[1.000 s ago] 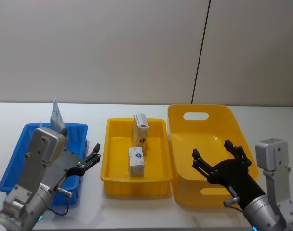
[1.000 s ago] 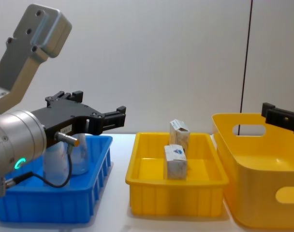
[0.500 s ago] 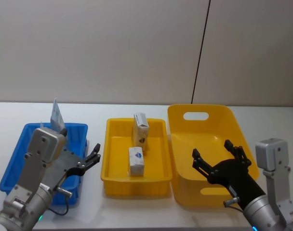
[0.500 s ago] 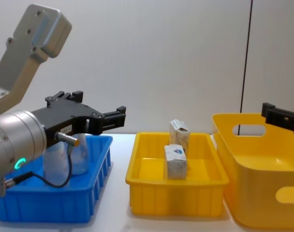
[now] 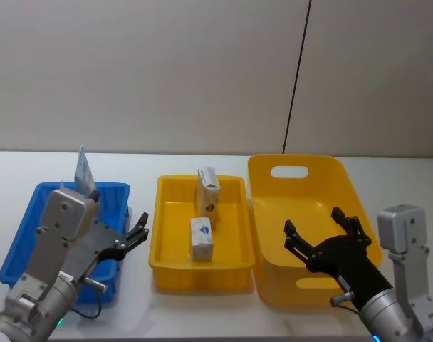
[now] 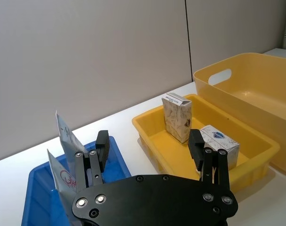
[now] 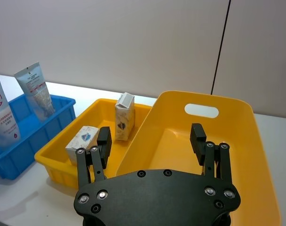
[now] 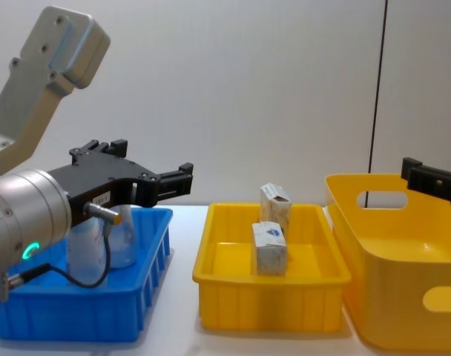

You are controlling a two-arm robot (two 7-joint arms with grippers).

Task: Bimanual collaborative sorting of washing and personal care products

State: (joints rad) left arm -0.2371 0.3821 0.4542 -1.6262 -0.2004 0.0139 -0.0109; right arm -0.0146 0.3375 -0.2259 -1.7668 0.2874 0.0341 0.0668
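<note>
L end effector (image 5: 134, 236) is held wide open & empty over the blue bin (image 5: 17, 242), where two tubes (image 7: 37, 89) are stood upright. R end effector (image 7: 150, 133), likewise spread w/ nothing gripped, is hung over the large yellow bin (image 5: 309, 196). Two cartons (image 5: 201, 239) are seen in the small yellow bin (image 5: 157, 214) btwn them, on the desk (image 5: 202, 313)

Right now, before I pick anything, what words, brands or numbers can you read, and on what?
Nothing is clear enough to quote.
Near tube: red round logo, character inside too blurred; print below too small.
Far tube: print too small.
Rear carton: blue mark, lettering too small.
Front carton: blue mark, lettering too small.
</note>
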